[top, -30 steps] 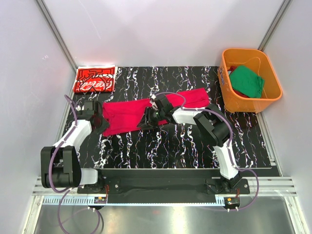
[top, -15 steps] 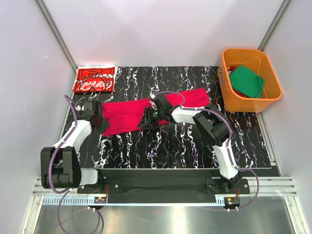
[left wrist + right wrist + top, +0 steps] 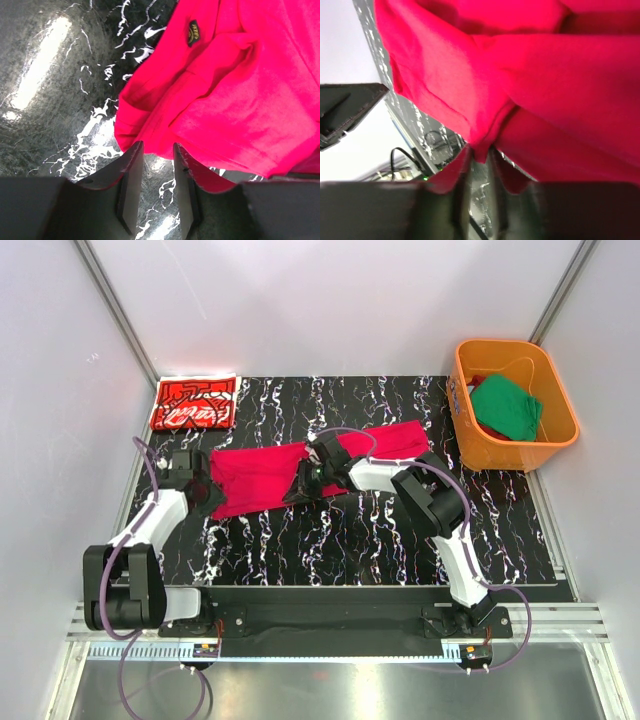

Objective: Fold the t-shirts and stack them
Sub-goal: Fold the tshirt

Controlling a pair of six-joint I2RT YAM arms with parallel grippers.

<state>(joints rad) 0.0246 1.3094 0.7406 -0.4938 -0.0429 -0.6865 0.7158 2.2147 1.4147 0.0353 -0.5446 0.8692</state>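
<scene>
A plain crimson-red t-shirt lies spread across the middle of the table, with a small dark label near its collar. My left gripper sits at the shirt's left end; in the left wrist view the left gripper is open, its tips at the hem with bare table between them. My right gripper is at the shirt's near edge, and the right wrist view shows the right gripper shut on a fold of the red cloth. A folded red t-shirt with white print lies at the back left. A green t-shirt is in the tub.
An orange plastic tub stands at the back right, beside the table's right edge. The table is black with white marbling. White walls close in the back and sides. The arm bases stand along the near edge.
The right gripper's jaws have narrowed onto the fold of red cloth. Both arms have shifted only slightly, and the shirts lie where they were.
</scene>
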